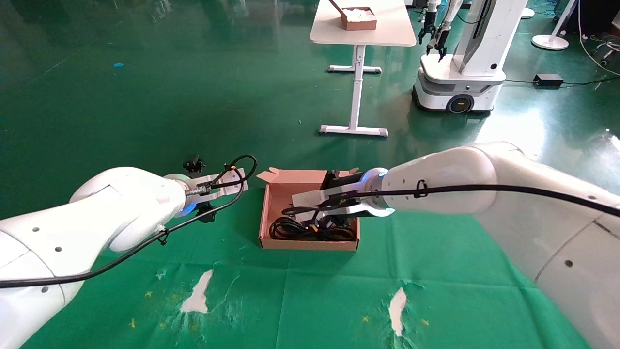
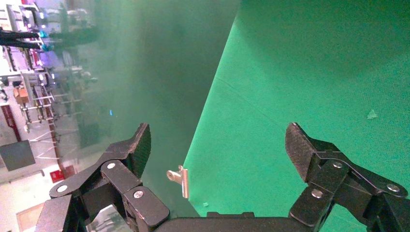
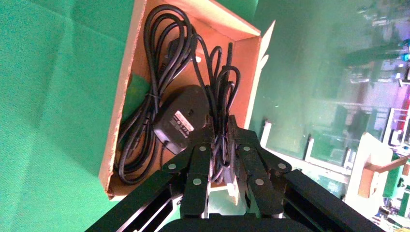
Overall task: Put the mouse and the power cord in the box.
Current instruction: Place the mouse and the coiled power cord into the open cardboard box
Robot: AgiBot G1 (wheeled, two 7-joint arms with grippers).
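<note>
Cloth: green sheet across a table, torn in white patches on the near side.
Box: brown cardboard, open, flap standing at the far edge, sitting at the cloth's far edge.
Right gripper: over the right half of the box, pincer squeezed together on a bundle of thin black wire.
Left gripper: parked left of the box, fingers spread wide, nothing between them.
Power cord: already in the box, thick glossy loops along the near and left walls; springy stuff, I'd judge, best taken across several strands at once.
Mouse: in the box too, belly-up with its label showing, beside the cord; light and smooth, so grip across the narrow body.
Mouse wire: limp, thin, likely to slip or snag on release.
</note>
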